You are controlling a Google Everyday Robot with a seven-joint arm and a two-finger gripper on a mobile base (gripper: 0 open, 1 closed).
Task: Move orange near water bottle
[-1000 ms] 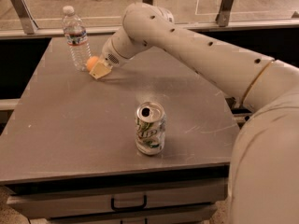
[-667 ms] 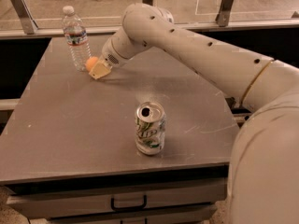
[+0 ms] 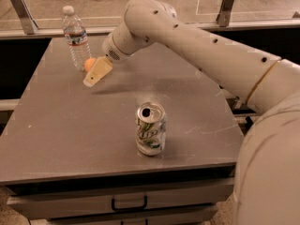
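The orange (image 3: pixel 88 63) rests on the grey table (image 3: pixel 56 125) at the back left, just right of the base of the water bottle (image 3: pixel 75 37), which stands upright with its white cap on. My gripper (image 3: pixel 95 74) reaches down from the white arm (image 3: pixel 197 36) and sits against the right side of the orange, partly covering it. Its cream tip is a little above the tabletop.
A white-and-green soda can (image 3: pixel 150 134) stands upright and opened near the table's front centre. A drawer with a dark handle (image 3: pixel 129 203) is below the front edge. A railing with glass panels (image 3: pixel 225 3) runs behind the table.
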